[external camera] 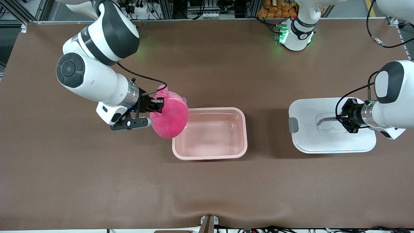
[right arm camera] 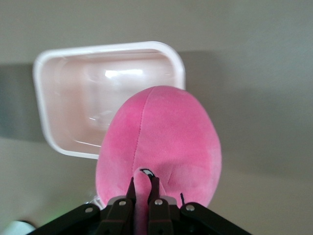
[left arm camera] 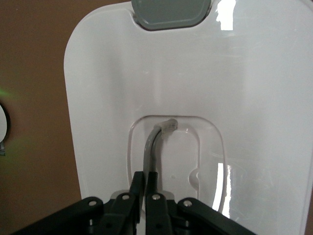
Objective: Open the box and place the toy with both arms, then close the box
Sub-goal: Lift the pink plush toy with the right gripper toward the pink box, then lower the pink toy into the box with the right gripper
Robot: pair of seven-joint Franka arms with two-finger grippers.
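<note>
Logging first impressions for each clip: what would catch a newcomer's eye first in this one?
The hot-pink plush toy stands out, pinched in the right gripper and hanging over the rim of the open pink box at the right arm's end. Next comes the white lid, held up above the table toward the left arm's end, with the left gripper shut on its handle.

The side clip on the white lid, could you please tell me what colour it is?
Grey; the side clip shows best in the left wrist view.
</note>
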